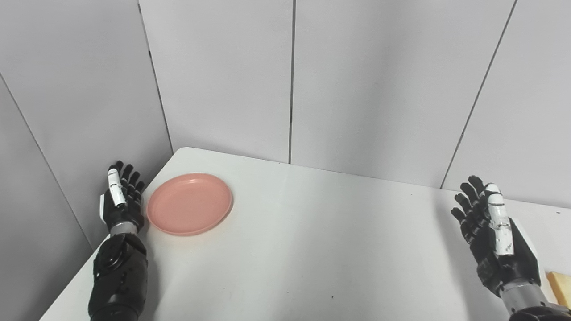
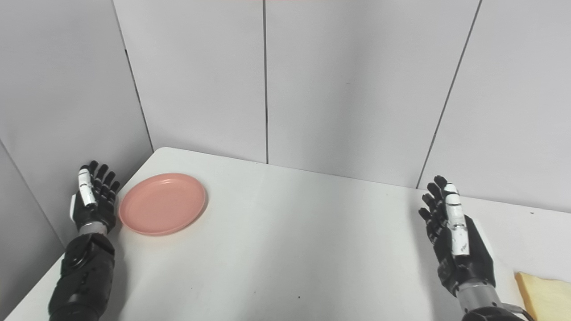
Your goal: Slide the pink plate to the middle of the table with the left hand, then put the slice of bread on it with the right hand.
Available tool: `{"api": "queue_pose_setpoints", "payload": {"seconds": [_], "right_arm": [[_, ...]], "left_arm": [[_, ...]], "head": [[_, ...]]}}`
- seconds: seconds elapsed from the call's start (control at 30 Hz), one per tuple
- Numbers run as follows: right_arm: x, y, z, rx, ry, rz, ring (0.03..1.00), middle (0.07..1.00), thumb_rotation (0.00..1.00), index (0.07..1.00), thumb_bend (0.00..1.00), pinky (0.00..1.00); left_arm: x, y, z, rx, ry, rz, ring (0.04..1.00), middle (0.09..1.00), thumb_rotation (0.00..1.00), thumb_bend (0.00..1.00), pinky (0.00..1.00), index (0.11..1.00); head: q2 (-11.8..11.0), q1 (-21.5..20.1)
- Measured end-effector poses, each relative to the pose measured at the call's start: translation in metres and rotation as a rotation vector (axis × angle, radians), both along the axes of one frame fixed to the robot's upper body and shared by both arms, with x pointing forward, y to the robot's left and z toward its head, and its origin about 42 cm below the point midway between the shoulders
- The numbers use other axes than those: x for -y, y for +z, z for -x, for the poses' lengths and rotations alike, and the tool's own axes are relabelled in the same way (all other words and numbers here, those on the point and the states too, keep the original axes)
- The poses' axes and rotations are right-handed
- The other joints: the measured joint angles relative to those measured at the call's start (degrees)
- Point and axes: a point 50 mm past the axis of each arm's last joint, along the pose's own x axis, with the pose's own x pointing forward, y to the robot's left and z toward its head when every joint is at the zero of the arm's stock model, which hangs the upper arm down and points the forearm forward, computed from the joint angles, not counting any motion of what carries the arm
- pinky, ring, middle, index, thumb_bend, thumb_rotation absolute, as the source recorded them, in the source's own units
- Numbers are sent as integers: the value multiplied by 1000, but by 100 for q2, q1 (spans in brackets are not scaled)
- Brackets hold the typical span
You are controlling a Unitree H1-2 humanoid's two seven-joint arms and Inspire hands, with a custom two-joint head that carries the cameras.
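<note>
Plate (image 1: 189, 203): pink, empty, far-left corner of the white counter (image 1: 312, 249), not yet at the middle.

Left hand (image 1: 121, 200): just beside the plate's left rim, fingers (image 1: 128, 178) spread and upright, holding nothing; contact with the rim cannot be told.

Right hand (image 2: 455, 238): raised at the right, fingers spread, empty.

Bread (image 2: 542, 296): near-right counter edge, beside the right wrist.

Risks (judged): a high or glancing push may tip or spin the plate instead of sliding it; a hard shove may overshoot the middle; the right forearm may brush the bread off the edge.

View difference: right eye shows much of the bread; left eye only a sliver at its border.
</note>
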Motion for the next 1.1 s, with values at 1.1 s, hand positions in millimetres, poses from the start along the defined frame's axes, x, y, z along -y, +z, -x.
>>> {"api": "queue_pose_setpoints", "payload": {"seconds": [1.1], "right_arm": [[-13, -3, 0, -7, -11, -4, 1000, 1000, 1000, 1000, 97, 1000]], "left_arm": [[91, 0, -40, -19, -373, -74, 976, 976, 1000, 344, 988, 976]], "head": [[-290, -702]]}}
